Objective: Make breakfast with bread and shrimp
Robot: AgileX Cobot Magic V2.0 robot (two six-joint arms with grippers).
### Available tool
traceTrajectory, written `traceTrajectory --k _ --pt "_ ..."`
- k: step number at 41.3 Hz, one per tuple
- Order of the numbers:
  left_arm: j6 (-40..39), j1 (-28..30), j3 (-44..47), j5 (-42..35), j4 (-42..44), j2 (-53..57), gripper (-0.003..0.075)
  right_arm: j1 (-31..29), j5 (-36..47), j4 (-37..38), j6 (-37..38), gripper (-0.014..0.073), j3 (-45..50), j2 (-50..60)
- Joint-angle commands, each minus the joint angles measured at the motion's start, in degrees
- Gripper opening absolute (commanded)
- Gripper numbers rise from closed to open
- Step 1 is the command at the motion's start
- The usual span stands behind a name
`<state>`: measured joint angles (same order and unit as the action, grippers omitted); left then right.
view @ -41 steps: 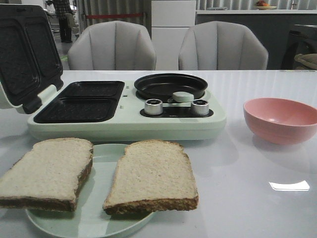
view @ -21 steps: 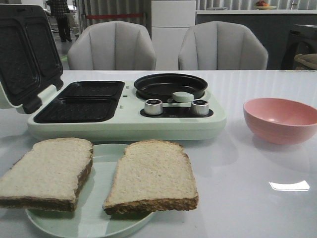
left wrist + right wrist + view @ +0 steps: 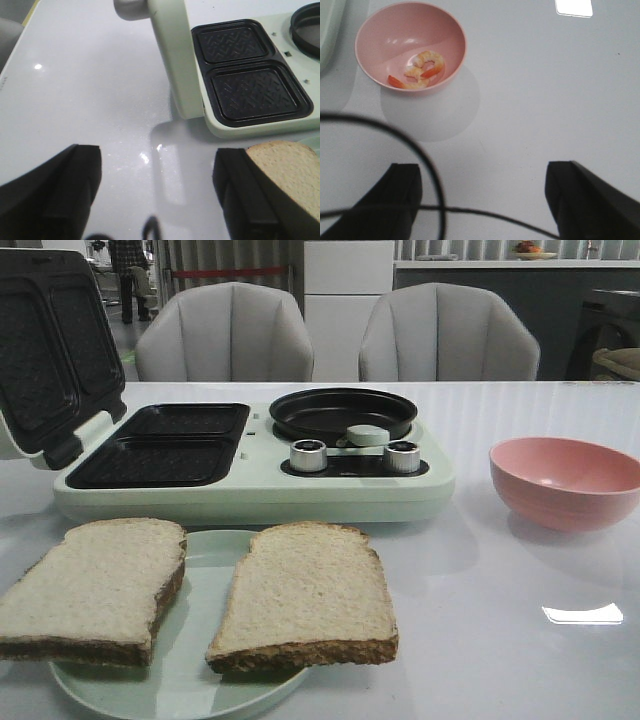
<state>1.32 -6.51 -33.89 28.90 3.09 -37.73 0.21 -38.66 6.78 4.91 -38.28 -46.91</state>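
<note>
Evidently, nothing of the breakfast had been started: both slices of bread [image 3: 200, 595] lay side by side on a pale green plate [image 3: 205, 548] at the near edge of the worktop [image 3: 500, 580], and the shrimp [image 3: 422, 70] sat curled in the pink bowl [image 3: 372, 37] toward the worktop's right edge. Behind the plate stood the breakfast maker [image 3: 250, 455], lid raised, its two sandwich plates [image 3: 245, 75] and round pan [image 3: 343, 412] bare.

The likely risks lay in the materials. The left slice overhung the plate rim, so a grasp near its free crust could fold or tear it, or tip it onto the worktop. The shrimp were small, probably slippery, and lay against the bowl's curved wall, so a closing pincer could push them aside or shove the light bowl. The raised lid stood close to the left arm's path to the sandwich plates.

The left pincer [image 3: 157, 192] was spread wide and held nothing; its one finger [image 3: 240, 195] was just beside the left slice's corner, though contact could not be judged. The right pincer [image 3: 480, 200] was likewise wide open and empty, over bare worktop near the bowl, a cable [image 3: 427, 165] crossing its view.
</note>
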Motion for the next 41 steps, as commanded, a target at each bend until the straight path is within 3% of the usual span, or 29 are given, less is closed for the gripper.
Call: traceTrajectory --k 1,10,16,25,32,41 --pt "-0.2 -4.2 -1.8 -4.0 2.3 -0.2 0.0592 -0.2 3.0 1.4 -0.5 0.061 -1.7 0.1" --pt "-0.2 -20.9 -1.8 -1.6 14.9 -0.2 0.0626 -0.2 3.0 1.4 -0.5 0.061 -1.7 0.1" --pt "-0.2 -35.1 -1.5 6.4 25.5 -0.2 0.0626 -0.2 3.0 1.4 -0.5 0.061 -1.7 0.1" --pt "-0.2 -52.0 7.7 11.6 40.0 -0.3 0.0626 -0.2 3.0 1.5 -0.5 0.061 -1.7 0.1" --pt "-6.9 -58.4 12.4 12.5 50.5 -2.2 0.0626 -0.2 3.0 1.5 -0.5 0.061 -1.7 0.1" --pt "-11.4 -60.1 12.8 12.8 54.4 -9.5 0.0626 -0.2 3.0 1.5 -0.5 0.061 -1.7 0.1"
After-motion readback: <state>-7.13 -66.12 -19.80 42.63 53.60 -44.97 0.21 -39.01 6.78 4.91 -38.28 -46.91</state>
